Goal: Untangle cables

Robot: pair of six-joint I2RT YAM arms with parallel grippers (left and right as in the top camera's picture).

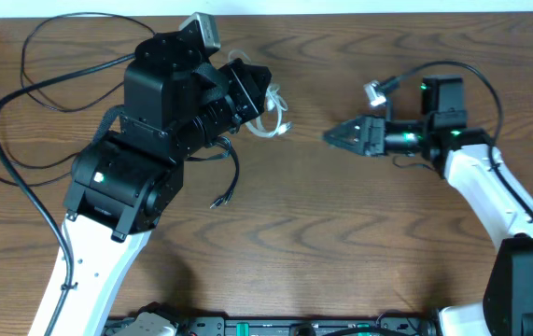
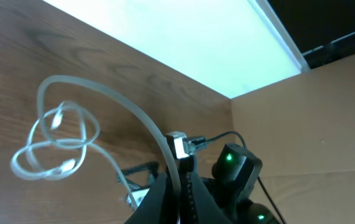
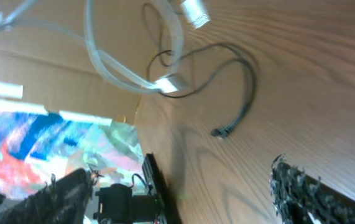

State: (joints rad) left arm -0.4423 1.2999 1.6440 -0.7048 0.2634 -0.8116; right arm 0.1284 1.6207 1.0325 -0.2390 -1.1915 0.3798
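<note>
Where the wooden table (image 1: 341,252) reaches its far left end, the black cables (image 1: 42,85) lie in wide, slack loops that cross one another. From overhead I cannot tell how many strands there are. They run rightward and pass under the left arm (image 1: 154,121), which leans over the table's upper middle and hides much of them.

Left gripper (image 2: 180,179): pressed together, pinching the white cable (image 2: 59,143). In the left wrist view the cord rises from the closed fingertips, arcs up and over to the left, then drops into a small knot of loops low over the wood. Whether the knot rests there I cannot tell. Overhead, the white cable (image 1: 272,119) shows as a small coil just right of the left arm's tip, near the table's far edge.

Below the coil, a loose black end (image 1: 221,191) trails out from under the left arm and curves down to a small plug on bare wood, apart from the white coil.

Right of centre, the right gripper (image 1: 329,138) points left toward the coil, short of it, touching nothing. In the right wrist view its fingers (image 3: 59,196) stand spread wide at either side of the frame, with wood and part of a black device between them. Ahead of them the white cable (image 3: 112,68) loops across the top of the frame. The loose black end (image 3: 219,132) lies flat on the wood, its cord curling back beneath the white loops.
</note>
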